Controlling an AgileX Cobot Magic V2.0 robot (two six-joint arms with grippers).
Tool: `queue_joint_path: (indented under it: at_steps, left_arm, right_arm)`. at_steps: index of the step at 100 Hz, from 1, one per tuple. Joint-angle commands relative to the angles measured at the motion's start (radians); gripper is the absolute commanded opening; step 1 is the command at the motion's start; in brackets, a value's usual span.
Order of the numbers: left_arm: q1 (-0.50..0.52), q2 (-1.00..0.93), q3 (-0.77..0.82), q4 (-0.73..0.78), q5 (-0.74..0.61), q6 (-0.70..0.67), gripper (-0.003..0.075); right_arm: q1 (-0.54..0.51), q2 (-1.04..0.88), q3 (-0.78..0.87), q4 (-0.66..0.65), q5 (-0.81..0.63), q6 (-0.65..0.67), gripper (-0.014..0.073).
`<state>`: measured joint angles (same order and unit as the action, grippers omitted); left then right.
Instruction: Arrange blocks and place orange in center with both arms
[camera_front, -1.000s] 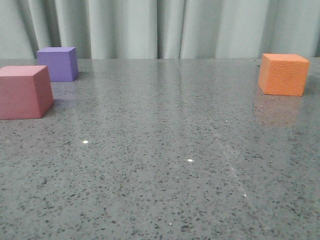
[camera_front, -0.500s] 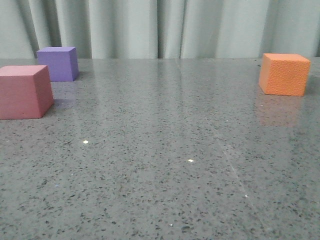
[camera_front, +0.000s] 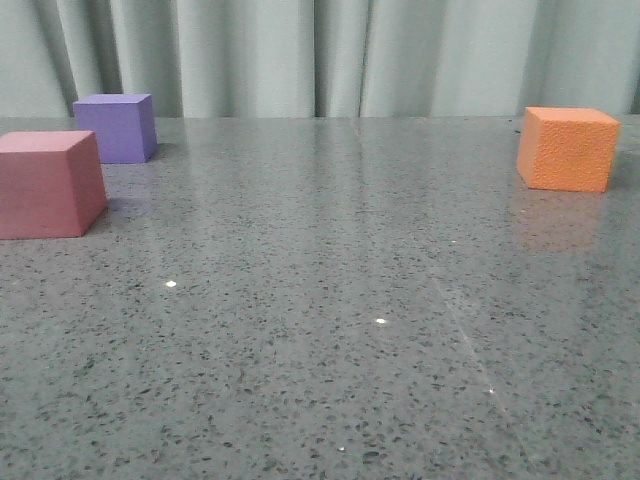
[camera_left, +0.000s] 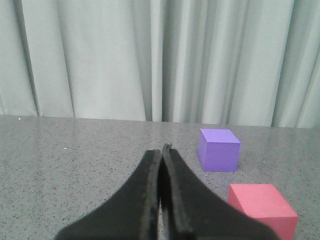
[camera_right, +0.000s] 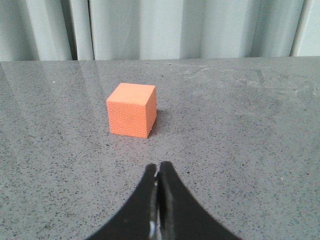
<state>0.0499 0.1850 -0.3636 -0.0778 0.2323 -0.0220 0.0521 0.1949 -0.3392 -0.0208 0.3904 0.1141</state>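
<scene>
Across the front views nothing on the table has clearly shifted; the orange pebbled foam cube (camera_front: 567, 148) shows at most a slight wobble in position against the two earlier frames, and the other two cubes lie as before.

Front view: the speckled grey stone tabletop (camera_front: 330, 330) carries three cubes. The dusty pink matte foam cube (camera_front: 50, 184) sits at the left edge, partly cut off by the frame. The purple matte foam cube (camera_front: 117, 127) stands just behind it and slightly to its right, apart from it. The orange cube rests far to the right, well apart from both, leaving the middle of the table between them. A pale green pleated curtain (camera_front: 320, 55) closes the background. Neither arm appears in this view.

Left wrist view: the left gripper (camera_left: 162, 165), black and two-fingered, has its fingers pressed together with no gap at the tips and nothing between them. The purple cube (camera_left: 218, 149) and the pink cube (camera_left: 262, 207) lie beyond it on the tabletop, the pink one nearer the camera.

Right wrist view: the right gripper (camera_right: 158, 177) likewise shows its fingers closed against each other, holding nothing. The orange cube (camera_right: 132, 110) stands on the tabletop ahead of the fingertips, clear of them and untouched.
</scene>
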Motion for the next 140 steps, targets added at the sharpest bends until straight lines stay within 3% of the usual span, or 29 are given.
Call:
queue_joint_path:
  at_steps: [1,29,52,62,72,83,100,106,140]
  left_arm:
    - [-0.001,0.104,-0.113,-0.011,-0.001,0.000,-0.0020]
    - [-0.001,0.377,-0.308,-0.011,0.028,0.000,-0.0019]
    - [-0.001,0.486,-0.357,-0.008,0.024,0.000,-0.0001]
    - [-0.001,0.495,-0.357,-0.008,0.019,0.000,0.0078]
    - [-0.001,0.495,-0.357,-0.008,0.019,0.000,0.0202]
    - [-0.001,0.495,-0.357,-0.008,0.017,0.000,0.0415]
    - [-0.001,0.495,-0.357,-0.013,0.012,0.000,0.0654]
    - [-0.001,0.495,-0.357,-0.014,0.012,0.000,0.0688]
    - [-0.001,0.503,-0.357,-0.016,-0.011,0.000,0.0680]
  right_arm:
    - [-0.004,0.087,-0.118,-0.010,-0.002,-0.008,-0.0120]
    - [-0.004,0.343,-0.352,-0.005,0.139,-0.008,-0.0120]
    - [-0.004,0.458,-0.412,0.005,0.151,-0.008,-0.0116]
    - [-0.004,0.473,-0.414,0.012,0.152,-0.008,-0.0069]
    - [-0.004,0.474,-0.414,0.012,0.147,-0.008,0.0043]
    - [-0.004,0.474,-0.414,0.012,0.125,-0.008,0.0276]
    - [-0.004,0.474,-0.414,0.038,0.126,-0.008,0.0615]
    - [-0.004,0.474,-0.414,0.049,0.135,-0.008,0.0588]
    - [-0.004,0.474,-0.416,0.068,0.116,-0.008,0.0581]
